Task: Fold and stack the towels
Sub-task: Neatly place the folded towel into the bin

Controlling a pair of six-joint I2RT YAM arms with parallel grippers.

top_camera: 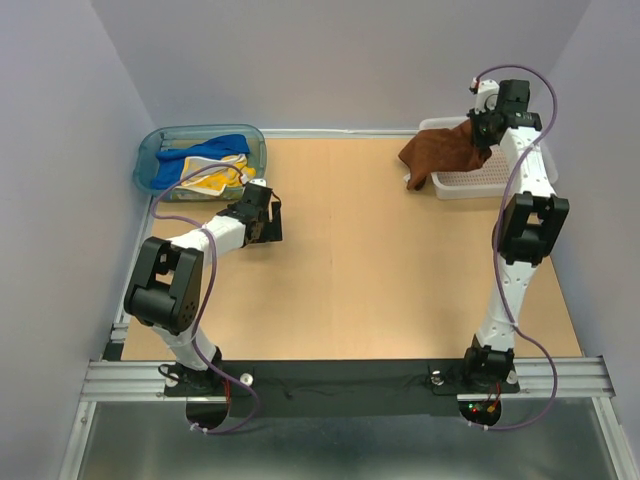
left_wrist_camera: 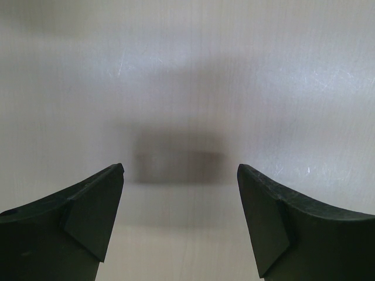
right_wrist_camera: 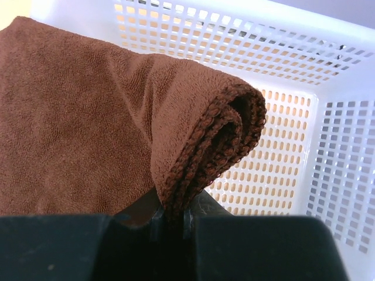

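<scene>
Here, at the far right, the right gripper [right_wrist_camera: 170,218] is clamped on a folded edge of the rust-brown towel [top_camera: 438,152], which drapes over the left rim of the white basket [top_camera: 490,182]. The left gripper [left_wrist_camera: 180,202] hangs with its fingers spread wide over the bare table [top_camera: 370,270], beside the teal tub [top_camera: 146,170] at the far left, where the blue towel [top_camera: 218,148] and the yellow towel [top_camera: 205,178] lie.

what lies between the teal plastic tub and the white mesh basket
Only bare wooden tabletop separates teal plastic tub and white mesh basket, per the top view.
</scene>
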